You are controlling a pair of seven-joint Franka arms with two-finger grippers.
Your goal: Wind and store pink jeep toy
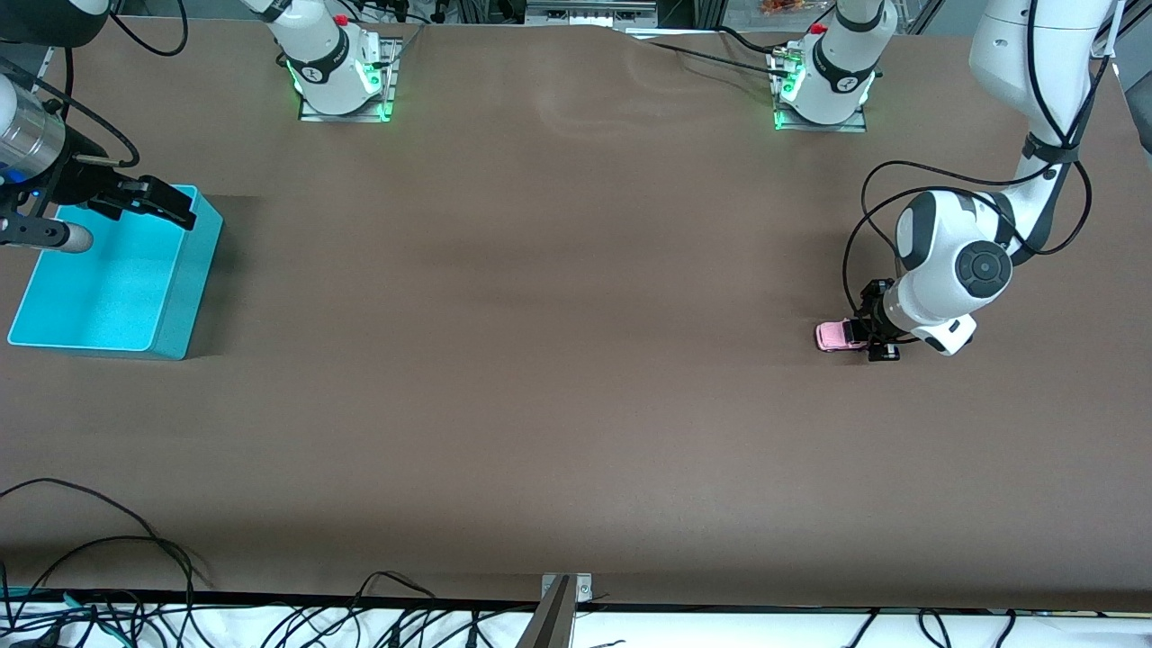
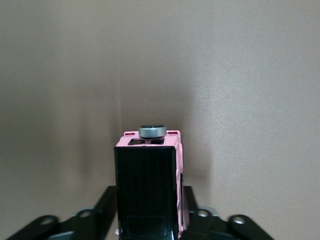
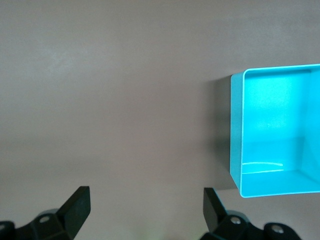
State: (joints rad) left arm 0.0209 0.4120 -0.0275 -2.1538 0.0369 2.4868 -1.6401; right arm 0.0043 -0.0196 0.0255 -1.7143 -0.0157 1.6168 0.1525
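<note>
Front view: pink jeep toy (image 1: 835,336) down on the brown table (image 1: 558,360) toward the left arm's end, well apart from the turquoise bin (image 1: 184,306) at the right arm's end. Left gripper (image 1: 871,337) low at the table, at the toy's end that points to the left arm's side, with the white wrist just above. Left wrist view: same toy (image 2: 148,192) seen along its length, black roof panel (image 2: 146,190) uppermost, pink body edging it on the right side and far end, a small grey round knob (image 2: 152,131) standing at the end away from the camera. Black fingers (image 2: 106,200) drawn in close on either flank of the toy, one on each side, all but against the pink sides; jaws still closing, no grip on it yet, toy not lifted off the table. Right gripper (image 1: 126,211) up in the air over the bin's rim at the edge farther from the front camera, waiting. Right wrist view: two black fingertips (image 3: 77,207) set wide apart with bare table between them, nothing held, nothing touched; a corner of the bin (image 3: 237,150) beside them, its bright inside wall catching light.
</note>
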